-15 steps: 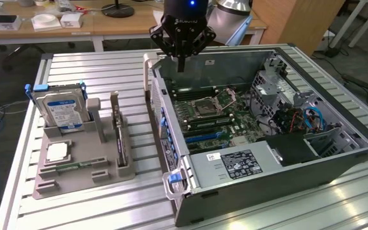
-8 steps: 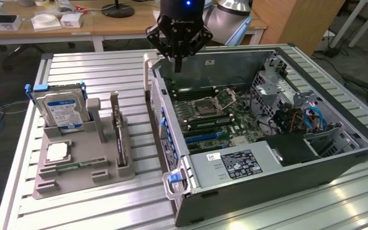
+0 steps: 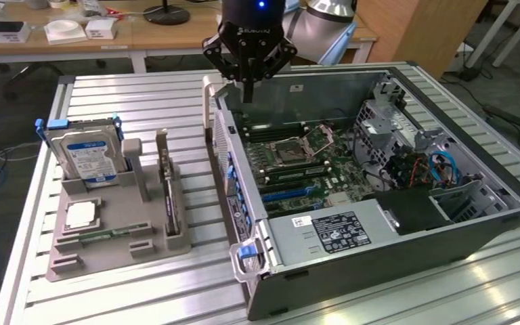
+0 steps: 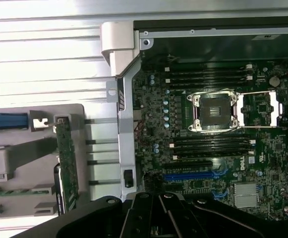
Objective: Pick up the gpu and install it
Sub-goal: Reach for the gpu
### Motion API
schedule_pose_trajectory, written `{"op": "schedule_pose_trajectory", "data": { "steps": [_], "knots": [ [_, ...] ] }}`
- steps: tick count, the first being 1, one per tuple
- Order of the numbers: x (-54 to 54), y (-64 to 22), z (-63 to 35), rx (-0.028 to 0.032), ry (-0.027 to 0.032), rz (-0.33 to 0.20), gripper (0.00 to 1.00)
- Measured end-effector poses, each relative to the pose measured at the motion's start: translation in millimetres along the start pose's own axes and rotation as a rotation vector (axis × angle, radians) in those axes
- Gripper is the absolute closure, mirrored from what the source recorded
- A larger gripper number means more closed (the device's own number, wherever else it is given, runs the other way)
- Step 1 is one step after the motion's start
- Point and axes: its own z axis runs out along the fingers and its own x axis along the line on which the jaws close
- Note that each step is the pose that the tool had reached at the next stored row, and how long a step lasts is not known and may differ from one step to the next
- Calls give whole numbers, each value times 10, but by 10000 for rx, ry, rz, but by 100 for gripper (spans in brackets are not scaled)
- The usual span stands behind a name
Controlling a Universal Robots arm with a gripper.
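Observation:
The gpu [image 3: 168, 195] stands on its long edge in a slot of the grey holder [image 3: 106, 256], to the exterior view's left of the open computer case [image 3: 242, 203]. In the wrist view the gpu [image 4: 67, 163] is a narrow green card seen edge-on. My gripper [image 3: 247, 93] hangs above the far left corner of the case, well apart from the gpu. Its fingers are shut with nothing between them. The gripper's black body [image 4: 158, 218] sits over the motherboard [image 4: 208, 148] edge.
A silver hard drive [image 3: 84, 157] with a blue-white label stands upright in the holder, with a processor chip [image 3: 79, 215] and a green memory stick [image 3: 108, 235] lying near it. The motherboard's processor socket [image 4: 214, 111] is open. Slatted metal table [image 3: 133, 108] around; desks behind.

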Motion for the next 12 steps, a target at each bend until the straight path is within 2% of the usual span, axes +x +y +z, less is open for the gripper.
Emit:
{"op": "schedule_pose_trajectory", "data": {
  "steps": [12],
  "knots": [
    [70, -6, 0, 3, 29, 1, 90]
  ]
}}
